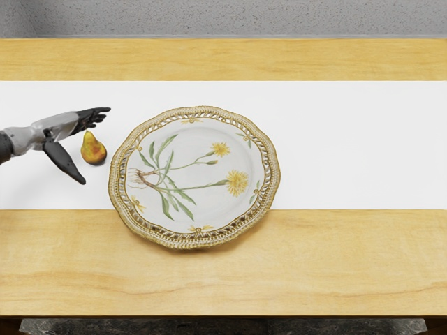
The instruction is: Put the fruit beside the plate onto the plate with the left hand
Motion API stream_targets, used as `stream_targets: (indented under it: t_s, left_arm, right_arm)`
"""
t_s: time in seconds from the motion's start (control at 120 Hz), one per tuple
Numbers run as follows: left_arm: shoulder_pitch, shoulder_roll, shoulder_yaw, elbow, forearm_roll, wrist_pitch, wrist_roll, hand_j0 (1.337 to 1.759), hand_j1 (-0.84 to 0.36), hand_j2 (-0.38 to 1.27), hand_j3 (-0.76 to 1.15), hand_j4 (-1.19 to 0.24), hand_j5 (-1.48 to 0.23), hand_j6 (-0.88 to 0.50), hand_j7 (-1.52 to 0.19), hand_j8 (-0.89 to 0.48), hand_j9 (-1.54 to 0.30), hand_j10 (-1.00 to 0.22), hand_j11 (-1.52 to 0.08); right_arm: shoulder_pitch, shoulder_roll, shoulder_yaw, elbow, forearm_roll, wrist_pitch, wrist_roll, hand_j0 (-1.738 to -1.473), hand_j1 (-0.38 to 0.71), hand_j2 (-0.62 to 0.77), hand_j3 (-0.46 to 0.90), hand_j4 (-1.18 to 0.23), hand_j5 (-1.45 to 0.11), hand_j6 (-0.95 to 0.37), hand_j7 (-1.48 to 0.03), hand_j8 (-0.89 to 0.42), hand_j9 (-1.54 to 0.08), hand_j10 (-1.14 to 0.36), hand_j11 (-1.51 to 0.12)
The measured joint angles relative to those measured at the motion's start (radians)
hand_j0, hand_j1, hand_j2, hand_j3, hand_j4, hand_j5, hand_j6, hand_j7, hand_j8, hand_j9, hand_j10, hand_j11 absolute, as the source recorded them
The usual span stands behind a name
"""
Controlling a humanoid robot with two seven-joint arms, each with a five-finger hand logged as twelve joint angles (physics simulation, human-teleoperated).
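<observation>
Pear (93,149) stood just beside plate (120,183) rim, worktop (349,265) left side, left hand (56,130) fingers (94,114) spread wide alongside, held nothing.

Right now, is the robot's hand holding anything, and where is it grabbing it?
Nothing is held. The left hand is open, fingers spread beside the pear, which lies next to the plate.

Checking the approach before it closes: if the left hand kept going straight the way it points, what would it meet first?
Probably the pear, lying just ahead of the open left hand; the plate sits beyond it. Depth is unclear, so the hand could pass above.
</observation>
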Motion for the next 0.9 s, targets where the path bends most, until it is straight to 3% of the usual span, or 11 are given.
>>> stream_targets:
  t_s: [0.317, 0.525, 0.9]
  left_arm:
    - [0.001, -0.016, 0.003, 0.004, -0.01, 0.003, 0.0, 1.658, 0.32, 0.01, 0.0, -0.04, -0.04, -0.04, -0.03, -0.04, -0.03, -0.04, -0.03]
    - [-0.002, -0.018, 0.017, 0.034, -0.011, 0.016, 0.0, 1.658, 0.17, 0.02, 0.0, -0.15, -0.2, -0.15, -0.19, -0.15, -0.19, -0.15, -0.19]
    - [-0.028, -0.043, 0.107, 0.107, 0.011, 0.071, 0.0, 1.658, 0.03, 0.06, 0.0, -0.28, -0.35, -0.28, -0.35, -0.28, -0.35, -0.28, -0.35]
  right_arm:
    - [-0.006, 0.0, 0.0, 0.0, 0.0, 0.0, 0.0, -1.658, -0.31, -0.01, 0.0, -0.03, -0.04, -0.03, -0.04, -0.03, -0.04, -0.03, -0.04]
    - [-0.007, 0.0, 0.0, 0.0, 0.0, 0.0, 0.0, -1.658, -0.31, -0.01, 0.0, -0.03, -0.04, -0.03, -0.04, -0.03, -0.04, -0.03, -0.04]
    - [-0.007, 0.0, 0.001, 0.003, 0.0, 0.0, 0.0, -1.658, -0.31, -0.01, 0.0, -0.03, -0.04, -0.03, -0.04, -0.03, -0.04, -0.03, -0.04]
